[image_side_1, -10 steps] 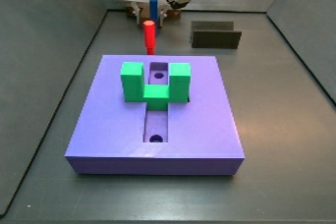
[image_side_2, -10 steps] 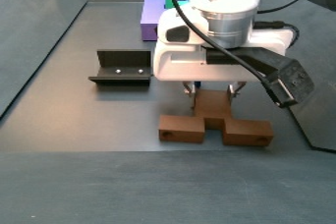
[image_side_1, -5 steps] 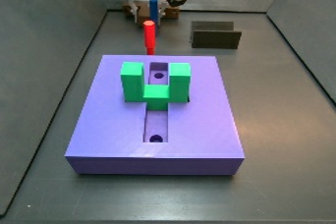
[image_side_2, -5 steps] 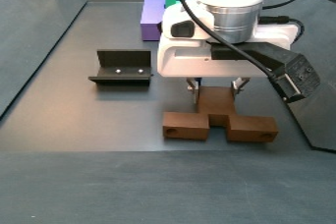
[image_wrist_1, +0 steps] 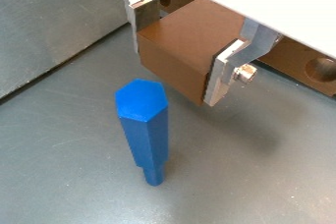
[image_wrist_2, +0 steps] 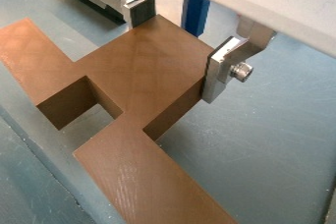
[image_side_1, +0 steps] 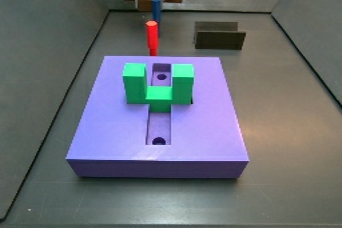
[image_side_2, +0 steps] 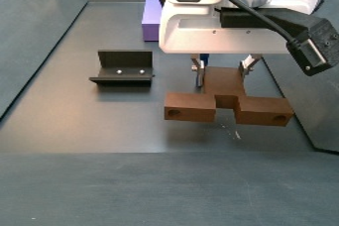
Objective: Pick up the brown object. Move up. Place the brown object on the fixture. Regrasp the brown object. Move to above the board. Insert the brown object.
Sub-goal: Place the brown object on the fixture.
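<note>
Grey table walled in on its sides, with the end effector (image_side_2: 220, 68) hanging above it, clear of the surface.

The end effector is clamped on the brown object (image_side_2: 225, 108), its silver fingers (image_wrist_2: 227, 66) pressed against the narrow middle section in both wrist views; the piece hangs level (its shadow lies on the floor beneath it in a side view). A blue peg (image_wrist_1: 141, 130) stands upright just beside the gripped end, apart from it. The fixture (image_side_2: 122, 69) sits on the floor to one side, well apart from the held piece. Farther off lies the board (image_side_1: 160, 119) with a green block (image_side_1: 158, 84) on its slot, and a red peg (image_side_1: 152, 36) stands behind it.
</note>
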